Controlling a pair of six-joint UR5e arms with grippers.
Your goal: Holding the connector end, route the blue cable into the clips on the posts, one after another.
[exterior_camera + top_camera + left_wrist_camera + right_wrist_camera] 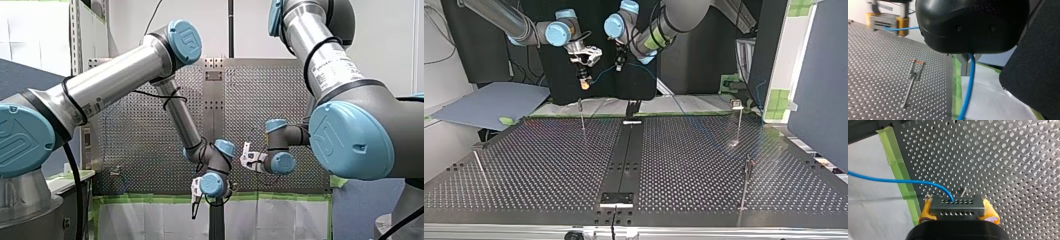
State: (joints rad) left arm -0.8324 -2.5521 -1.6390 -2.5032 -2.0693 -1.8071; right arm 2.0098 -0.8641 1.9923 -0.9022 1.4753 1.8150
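- Right gripper (958,208): jaws were closed on the grey connector (957,206), one yellow pad (926,210) on each side of it, held above the perforated worktop (549,165).
- Blue cable (898,180): left the connector's front face, arched over the green tape edge (901,177) and ran on through the air to my left gripper (620,62).
- Left gripper: the cable emerged from under its black body in the left wrist view. The state of its jaws could not be told.
- Posts: four thin posts stood well apart on the worktop. The nearest post (582,116) stood below the right gripper at the far edge in the top view. The others were at the top view's right (740,122), near right (746,185) and near left (479,167).
- Progress, as judged: the near right post appeared to carry the cable, so the first clip was already threaded.
- Handling note for the step:
  - Lower the connector end beside the nearest post.
  - Keep the span between the two grippers lightly taut, so that the cable meets the clip mouth square.
  - Press it in sideways rather than dragging the thin post over.
- Containers: none seen.
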